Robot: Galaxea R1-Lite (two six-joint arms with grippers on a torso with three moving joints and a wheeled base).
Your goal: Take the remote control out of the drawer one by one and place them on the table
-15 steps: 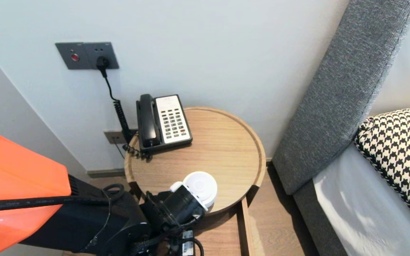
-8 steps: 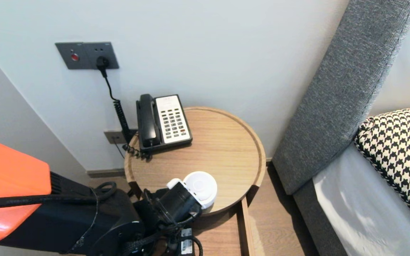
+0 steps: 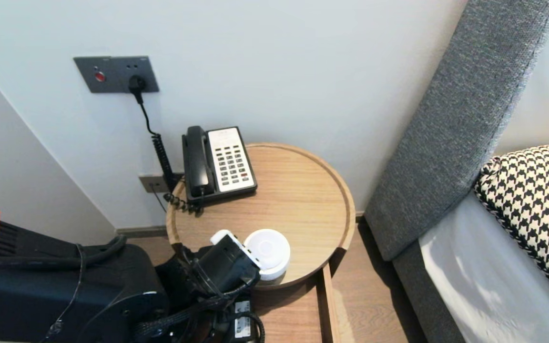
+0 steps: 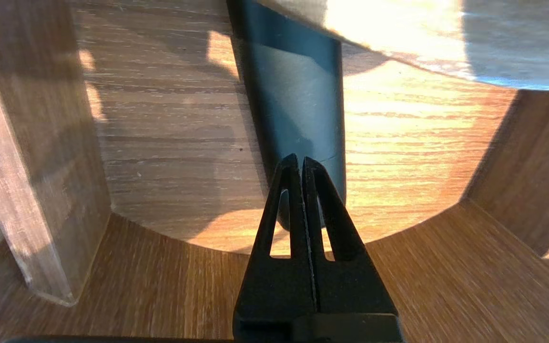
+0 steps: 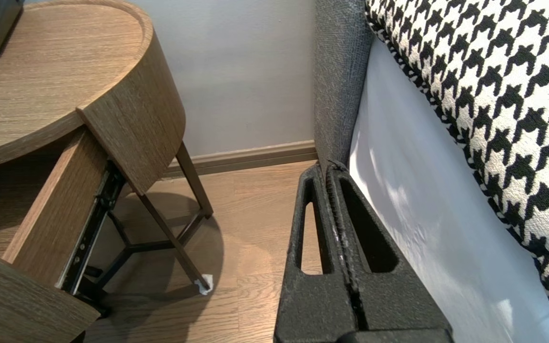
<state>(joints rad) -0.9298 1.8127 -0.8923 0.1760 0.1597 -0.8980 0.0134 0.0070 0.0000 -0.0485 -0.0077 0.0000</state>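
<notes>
Black-and-white telephone (image 3: 219,162) at eleven o'clock on round wooden table (image 3: 303,200); white round container (image 3: 269,247) at six o'clock, near the rim. Grey headboard (image 3: 451,133) and houndstooth pillow (image 3: 536,200) off toward three o'clock.

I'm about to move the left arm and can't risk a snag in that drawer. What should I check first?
1. Left pincer shut, nothing between its jaws: ok.
2. Dark object held: not ok; it lies on the floor of the drawer, by the tips.
3. Drawer pulled open: ok.
4. Left wrist apart from the white round object on the table: cannot tell.
5. Right pincer shut, parked beside the bed: ok.
</notes>
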